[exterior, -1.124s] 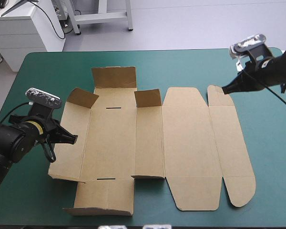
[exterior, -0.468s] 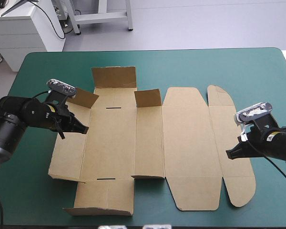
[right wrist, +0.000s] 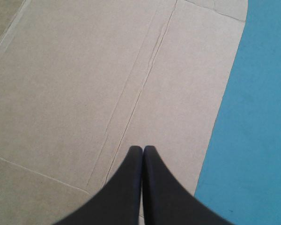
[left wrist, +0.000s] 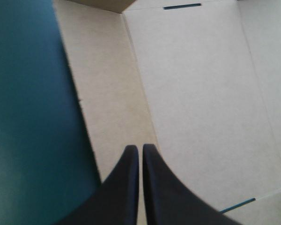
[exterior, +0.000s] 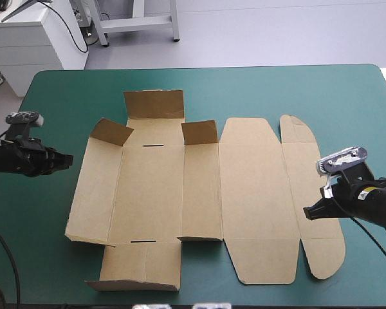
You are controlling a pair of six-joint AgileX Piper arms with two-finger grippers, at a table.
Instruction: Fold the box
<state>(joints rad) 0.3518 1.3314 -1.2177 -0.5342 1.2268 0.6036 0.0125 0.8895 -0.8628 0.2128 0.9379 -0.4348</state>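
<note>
The brown box (exterior: 199, 193) lies mostly flat across the middle of the teal-green table, with short flaps raised at its far left part and one near-left flap slightly lifted. My left gripper (exterior: 67, 158) is shut, hovering over bare table just left of the box's left panel (left wrist: 112, 98), tips (left wrist: 140, 148) pointing at it. My right gripper (exterior: 307, 212) is shut over the box's right strip (right wrist: 168, 93), near that strip's outer edge; its tips (right wrist: 143, 148) hold nothing.
A white cabinet (exterior: 32, 38) and a metal frame (exterior: 138, 19) stand beyond the table's far left edge. Bare teal-green cover (exterior: 367, 109) lies right of the box and along the far edge.
My left gripper has drawn back leftward off the box's left panel onto bare table. My right gripper, which had come down from the far right corner earlier, has barely moved since.
</note>
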